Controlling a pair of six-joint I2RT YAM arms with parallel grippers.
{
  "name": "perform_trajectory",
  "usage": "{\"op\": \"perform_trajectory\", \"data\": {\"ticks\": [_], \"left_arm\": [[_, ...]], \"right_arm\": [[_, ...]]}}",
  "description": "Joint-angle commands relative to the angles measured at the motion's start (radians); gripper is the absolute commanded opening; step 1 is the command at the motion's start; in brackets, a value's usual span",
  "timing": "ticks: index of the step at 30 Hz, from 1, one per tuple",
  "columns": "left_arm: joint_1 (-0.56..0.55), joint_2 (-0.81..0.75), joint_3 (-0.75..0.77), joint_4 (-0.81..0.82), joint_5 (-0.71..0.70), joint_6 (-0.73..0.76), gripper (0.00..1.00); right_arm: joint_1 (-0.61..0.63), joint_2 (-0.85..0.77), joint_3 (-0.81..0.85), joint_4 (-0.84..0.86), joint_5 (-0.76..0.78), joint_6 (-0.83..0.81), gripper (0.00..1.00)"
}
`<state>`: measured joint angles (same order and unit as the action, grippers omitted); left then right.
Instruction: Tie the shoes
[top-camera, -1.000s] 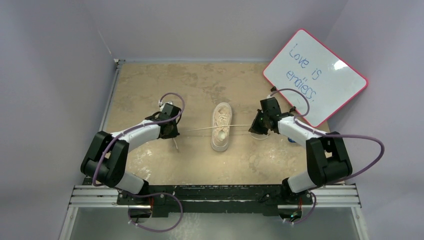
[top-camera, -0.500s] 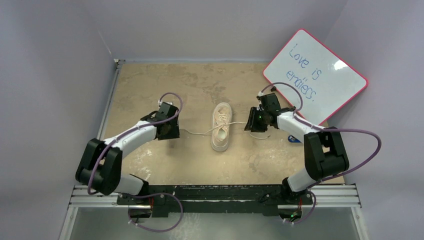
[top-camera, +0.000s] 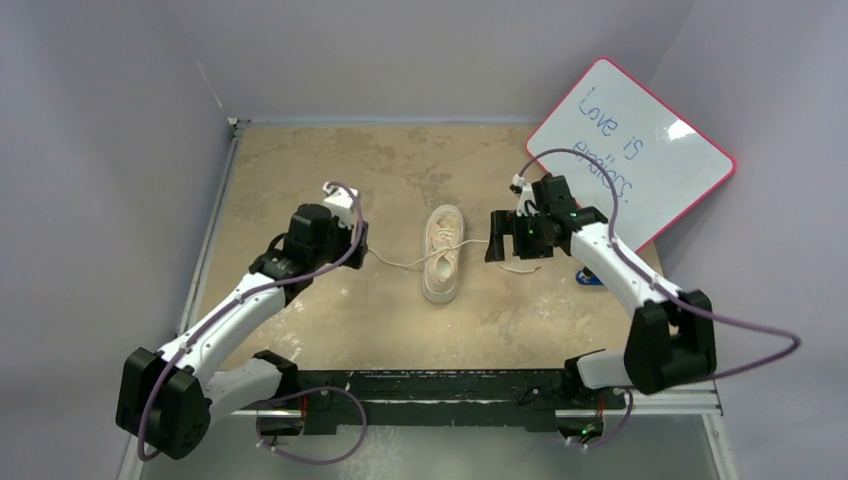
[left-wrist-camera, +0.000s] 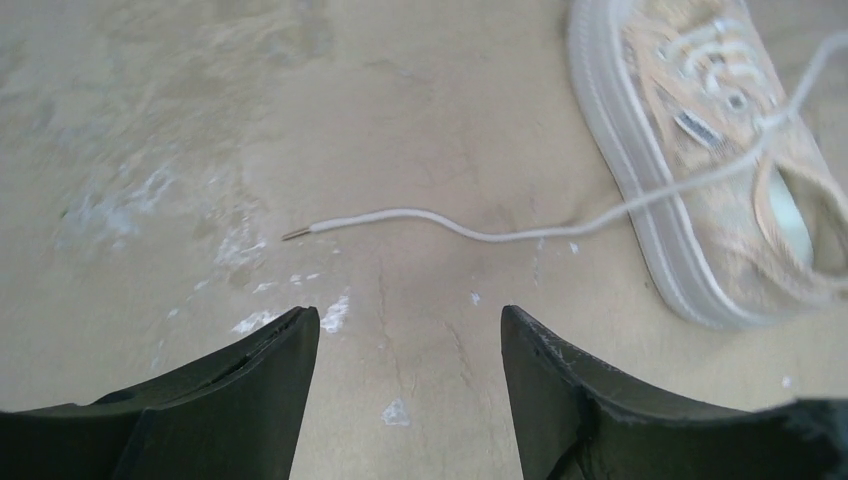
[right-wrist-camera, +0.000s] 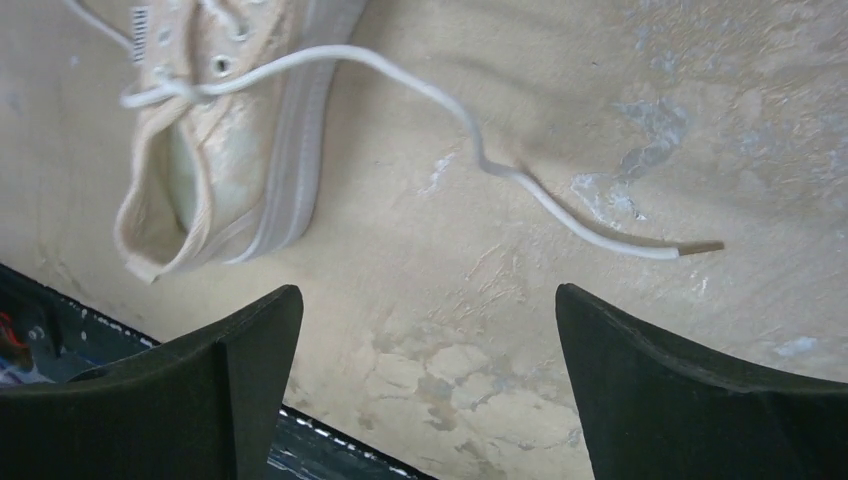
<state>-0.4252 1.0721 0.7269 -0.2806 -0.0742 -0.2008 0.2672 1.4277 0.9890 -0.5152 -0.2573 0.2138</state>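
Logging cream sneaker (top-camera: 443, 253) lying on tabletop (top-camera: 400, 170), between both arms. Noting left end effector (left-wrist-camera: 410, 330) gaping, gripping nothing, one lace end (left-wrist-camera: 390, 212) lying loose on tabletop ahead of it. Noting right end effector (right-wrist-camera: 430, 310) spread wide, likewise empty, other lace (right-wrist-camera: 600, 236) trailing nearby. Possibly seeing laces crossing over eyelets; not resolving clearly.

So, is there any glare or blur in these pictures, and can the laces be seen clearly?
Top view: soft, even light; one bright glare patch on the whiteboard, its writing readable. Left wrist view: the lace end is fairly sharp, the shoe blurred by motion; the near jaws are dark, featureless. Right wrist view: the same, lace end sharp, jaws in shadow.
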Motion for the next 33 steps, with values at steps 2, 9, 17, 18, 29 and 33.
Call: {"op": "perform_trajectory", "data": {"ticks": [2, 9, 17, 18, 29, 33], "left_arm": [[-0.021, -0.059, -0.148, 0.228, 0.324, 0.458, 0.64], [-0.027, 0.177, -0.14, 0.481, 0.448, 0.518, 0.6], [-0.067, 0.411, -0.07, 0.618, 0.497, 0.463, 0.57], [-0.074, 0.437, -0.061, 0.624, 0.498, 0.456, 0.57], [-0.093, 0.627, -0.023, 0.687, 0.545, 0.443, 0.51], [-0.096, 0.641, -0.035, 0.725, 0.496, 0.424, 0.44]], "right_arm": [[-0.004, -0.203, -0.05, 0.01, -0.036, -0.058, 0.99], [-0.007, -0.28, 0.03, -0.07, -0.058, -0.094, 0.99], [0.0, -0.339, 0.104, -0.111, -0.05, -0.149, 0.98], [0.0, -0.34, 0.098, -0.107, -0.059, -0.149, 0.98], [0.0, -0.336, 0.049, -0.084, -0.046, -0.198, 0.96], [0.001, -0.335, 0.014, -0.059, -0.008, -0.157, 0.95]]}}
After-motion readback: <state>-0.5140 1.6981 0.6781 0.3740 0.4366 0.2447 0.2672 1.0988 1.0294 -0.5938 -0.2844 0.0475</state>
